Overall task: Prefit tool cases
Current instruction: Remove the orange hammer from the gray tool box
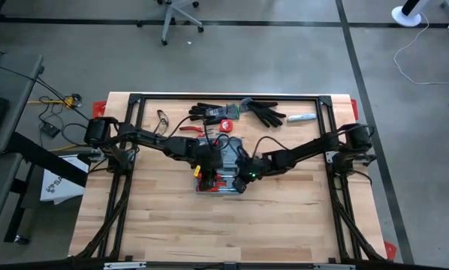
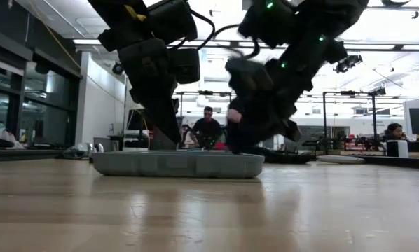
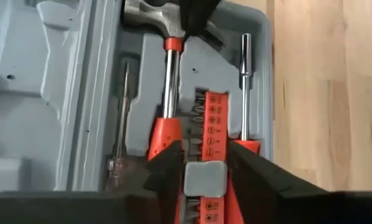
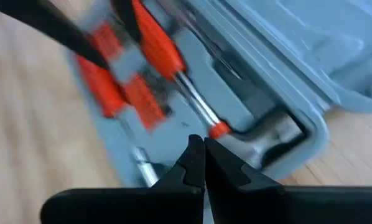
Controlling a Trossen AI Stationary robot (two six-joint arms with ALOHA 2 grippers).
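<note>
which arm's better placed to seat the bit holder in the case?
Left. Its gripper is open straddling the red bit holder in the case. The right gripper is shut, over by the hammer head.

The open tool case [image 1: 223, 165] lies mid-table [image 1: 284, 217]; the left gripper [image 1: 203, 166] and right gripper [image 1: 243, 174] are over it, with black gloves [image 1: 239, 112] behind.

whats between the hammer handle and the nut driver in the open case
The red bit holder sits between the hammer and nut driver, seen in the left wrist view.
</note>
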